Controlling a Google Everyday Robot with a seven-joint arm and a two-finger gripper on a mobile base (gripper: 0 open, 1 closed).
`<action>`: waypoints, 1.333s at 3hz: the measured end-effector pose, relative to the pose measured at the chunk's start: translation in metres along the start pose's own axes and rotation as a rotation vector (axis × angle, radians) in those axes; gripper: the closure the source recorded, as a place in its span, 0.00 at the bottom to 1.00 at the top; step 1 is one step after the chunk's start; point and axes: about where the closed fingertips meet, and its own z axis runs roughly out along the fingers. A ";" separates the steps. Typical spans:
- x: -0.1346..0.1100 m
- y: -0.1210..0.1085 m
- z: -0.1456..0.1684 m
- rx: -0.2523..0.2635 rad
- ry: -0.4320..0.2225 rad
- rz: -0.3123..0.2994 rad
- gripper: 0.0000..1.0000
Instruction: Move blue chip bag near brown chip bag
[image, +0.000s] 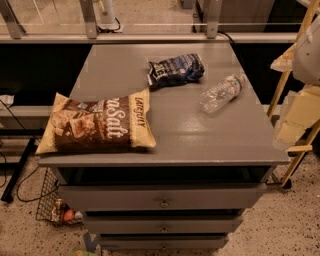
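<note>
The blue chip bag (176, 70) is a small crumpled navy foil bag lying at the back middle of the grey cabinet top (200, 135). The brown chip bag (97, 124) is large and puffed up, with white "Salt" lettering. It lies at the front left, its left end hanging over the cabinet's edge. The two bags nearly touch, the blue one behind and to the right. My gripper (296, 125) shows as pale cream shapes at the right edge of the view. It is off the cabinet's right side and away from both bags.
A clear plastic bottle (222, 93) lies on its side to the right of the blue bag. The cabinet has drawers (164, 202) below. A wire basket (55, 205) stands on the floor at the left. A wooden frame (287, 75) stands at the right.
</note>
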 end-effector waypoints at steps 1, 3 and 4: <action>0.000 0.000 0.000 0.000 0.000 0.000 0.00; -0.067 -0.113 0.038 0.154 -0.159 -0.131 0.00; -0.101 -0.157 0.055 0.204 -0.251 -0.170 0.00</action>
